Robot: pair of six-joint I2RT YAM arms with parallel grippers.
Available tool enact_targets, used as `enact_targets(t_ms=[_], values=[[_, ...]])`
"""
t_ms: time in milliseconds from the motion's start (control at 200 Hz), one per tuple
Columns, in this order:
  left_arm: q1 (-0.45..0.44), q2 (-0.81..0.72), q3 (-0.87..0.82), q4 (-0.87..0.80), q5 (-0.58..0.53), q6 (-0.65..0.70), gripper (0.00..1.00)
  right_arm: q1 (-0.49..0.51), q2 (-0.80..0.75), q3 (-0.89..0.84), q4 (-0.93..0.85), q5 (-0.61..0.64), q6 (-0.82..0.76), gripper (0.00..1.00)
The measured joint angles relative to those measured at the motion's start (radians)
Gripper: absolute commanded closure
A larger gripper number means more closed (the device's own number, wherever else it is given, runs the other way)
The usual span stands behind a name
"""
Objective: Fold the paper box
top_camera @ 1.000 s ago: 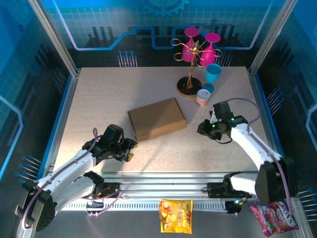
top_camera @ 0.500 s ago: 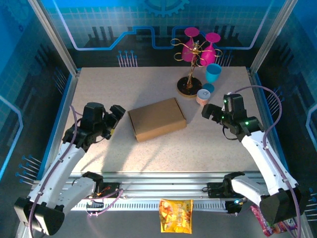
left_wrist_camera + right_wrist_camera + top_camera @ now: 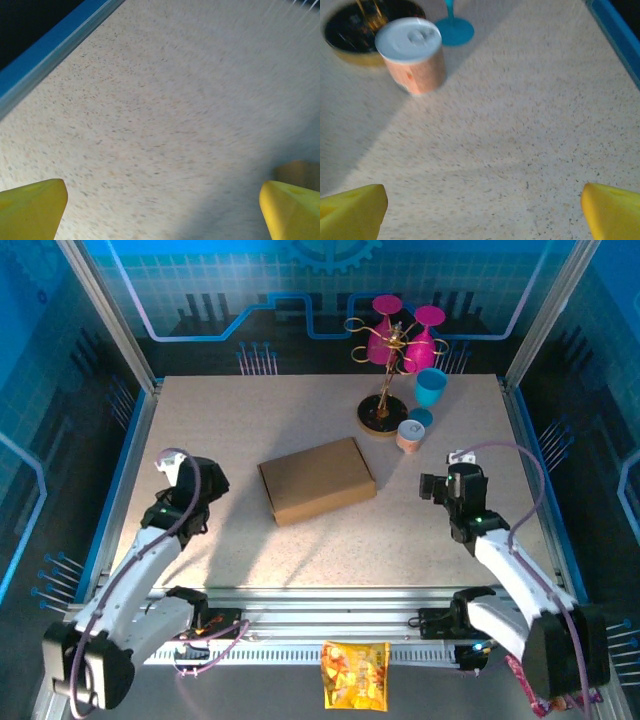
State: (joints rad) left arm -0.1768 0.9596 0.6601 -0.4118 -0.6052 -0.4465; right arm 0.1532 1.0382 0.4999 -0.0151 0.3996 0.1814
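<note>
**Closed carton at centre, both arms standing off with jaws spread**

The paper box (image 3: 317,480) lies flat in the middle of the surface (image 3: 250,410), turned a little askew. Its top is closed and no flap shows loose. From its shape, the folding looks done or close to it.

The left gripper (image 3: 162,210) sits at the left of the overhead frame and the right gripper (image 3: 482,210) at the right. Each is well apart from the carton, with bare surface between. Neither touches anything, which reads as arms drawn clear of the work rather than poised over a crease.

The overhead view gives the layout but hides the fingers behind the dark wrist bodies. The wrist cameras settle that point: in each, the yellow fingertips (image 3: 32,207) sit at the two bottom corners of the frame with speckled surface between them. Both pairs of jaws are therefore released and carry nothing.

The left wrist view looks toward the blue rail (image 3: 50,55) at upper left, away from the carton. A tan blur above its right-hand tip is too soft to name. The right wrist view faces the clutter behind the box: the lidded cup (image 3: 412,55), the foot of the blue goblet (image 3: 454,30) and the dark base of the gold stand (image 3: 350,35). These stand close together, near the carton's back corner.
</note>
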Motion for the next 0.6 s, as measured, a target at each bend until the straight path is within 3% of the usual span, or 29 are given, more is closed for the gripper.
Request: enact_targets(t_ms=[120, 275, 600], values=[[0.062, 0.082, -0.094, 0.158, 0.048, 0.138, 0.01, -0.039, 0.163, -0.034, 0.197, -0.040, -0.063, 0.00], [0.140, 0.201, -0.170, 0.344, 0.133, 0.166, 0.01, -0.059, 0.331, -0.045, 0.400, -0.107, -0.114, 0.00], [0.208, 0.413, -0.166, 0.648, 0.277, 0.195, 0.01, -0.095, 0.455, -0.037, 0.652, -0.235, -0.139, 0.00]])
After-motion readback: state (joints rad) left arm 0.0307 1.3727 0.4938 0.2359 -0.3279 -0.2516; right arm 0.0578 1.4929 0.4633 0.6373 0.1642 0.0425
